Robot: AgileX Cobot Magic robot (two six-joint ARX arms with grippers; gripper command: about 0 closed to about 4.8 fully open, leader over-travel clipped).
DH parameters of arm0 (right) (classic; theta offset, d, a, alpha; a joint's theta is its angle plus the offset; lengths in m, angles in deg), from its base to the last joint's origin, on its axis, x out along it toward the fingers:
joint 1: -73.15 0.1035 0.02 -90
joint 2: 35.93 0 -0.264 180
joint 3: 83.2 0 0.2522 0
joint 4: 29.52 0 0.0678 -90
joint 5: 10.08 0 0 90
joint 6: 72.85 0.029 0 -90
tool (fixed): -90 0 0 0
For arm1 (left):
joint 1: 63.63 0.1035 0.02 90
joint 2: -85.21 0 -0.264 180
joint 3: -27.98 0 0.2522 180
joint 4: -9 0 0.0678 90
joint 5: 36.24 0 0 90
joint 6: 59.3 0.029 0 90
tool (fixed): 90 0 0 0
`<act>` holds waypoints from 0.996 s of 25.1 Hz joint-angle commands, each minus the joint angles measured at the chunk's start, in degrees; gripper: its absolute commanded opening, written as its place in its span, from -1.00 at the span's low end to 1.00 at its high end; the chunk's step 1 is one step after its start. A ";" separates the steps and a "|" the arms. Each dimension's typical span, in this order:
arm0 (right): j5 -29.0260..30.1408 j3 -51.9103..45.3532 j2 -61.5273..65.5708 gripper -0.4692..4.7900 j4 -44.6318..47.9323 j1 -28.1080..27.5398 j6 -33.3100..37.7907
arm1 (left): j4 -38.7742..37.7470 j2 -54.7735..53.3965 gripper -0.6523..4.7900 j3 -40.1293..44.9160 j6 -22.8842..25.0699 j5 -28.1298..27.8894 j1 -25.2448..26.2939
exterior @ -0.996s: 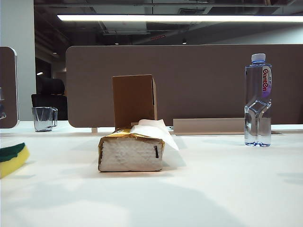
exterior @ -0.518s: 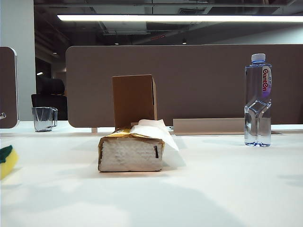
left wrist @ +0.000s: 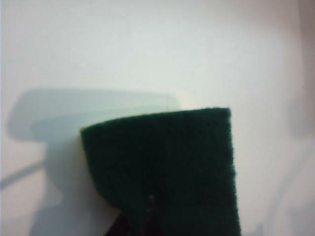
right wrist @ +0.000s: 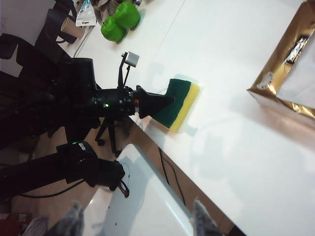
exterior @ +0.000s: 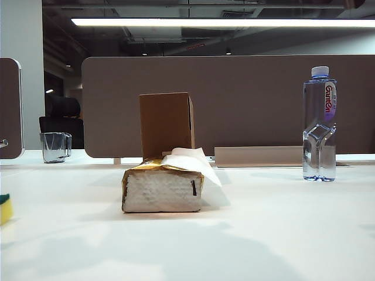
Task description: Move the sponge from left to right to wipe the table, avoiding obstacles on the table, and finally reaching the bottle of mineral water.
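From the exterior view I count one sponge (exterior: 4, 209), only a yellow-green sliver at the left edge of the desk (exterior: 263, 234). One tissue pack (exterior: 162, 187) lies mid-desk with one sheet sticking out, one brown box (exterior: 166, 124) upright just behind it. One bottle (exterior: 319, 123) stands far right, one glass cup (exterior: 54, 146) far left at the back.

In my left wrist view the sponge's (left wrist: 167, 167) green face fills the foreground over the white desk (left wrist: 147, 49); my left claw (left wrist: 147, 216) is clamped on it.

My right wrist view shows the left claw (right wrist: 165, 102) gripping the sponge (right wrist: 181, 103) near the desk's (right wrist: 236, 147) edge, the pack (right wrist: 290, 73) well apart. My right claw (right wrist: 133, 219) stands apart, holding nothing.
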 commanded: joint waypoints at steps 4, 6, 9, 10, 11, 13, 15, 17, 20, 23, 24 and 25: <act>0.26 0.24 -2.23 0.26 -1.73 0.02 -0.63 | -2.05 1.18 -0.78 0.20 -0.83 0.39 -0.04; 0.09 0.24 -2.84 0.25 -1.88 0.00 -0.63 | -2.08 1.18 -0.78 0.20 -0.85 -0.07 -0.04; 0.07 0.24 -3.61 0.25 -2.29 0.00 -0.66 | -2.05 1.18 -0.78 0.46 -0.83 -0.24 -0.04; 0.07 0.24 -3.76 0.25 -2.36 0.00 -0.66 | -2.01 1.16 -0.78 0.50 -0.83 -0.24 -0.04; 0.07 0.24 -3.87 0.25 -2.43 0.00 -0.66 | -1.79 1.16 -0.78 0.63 -0.85 -0.24 -0.04; 0.07 0.24 -4.22 0.25 -3.02 0.00 -0.66 | -1.77 1.16 -0.78 0.90 -0.85 -0.63 -0.04; 0.07 0.24 -4.39 0.25 -3.34 0.00 -0.66 | -1.77 1.16 -0.78 0.90 -0.85 -0.72 -0.04; 0.07 0.24 -4.61 0.25 -3.37 0.00 -0.66 | -1.42 1.14 -0.78 1.16 -1.33 -0.70 -0.07; 0.07 0.24 -4.61 0.25 -3.37 0.00 -0.66 | -1.38 1.14 -0.78 1.29 -1.51 -0.77 -0.66; 0.07 0.24 -4.59 0.25 -3.34 -0.02 -0.66 | -1.14 1.14 -0.78 1.77 -2.08 -1.79 -2.99; 0.04 0.24 -4.59 0.25 -3.34 -0.02 -0.66 | -0.98 1.14 -0.78 1.92 -2.47 -2.25 -4.07; 0.04 0.24 -4.59 0.25 -3.34 0.00 -0.66 | -0.55 1.14 -0.78 2.23 -3.37 -3.04 -5.62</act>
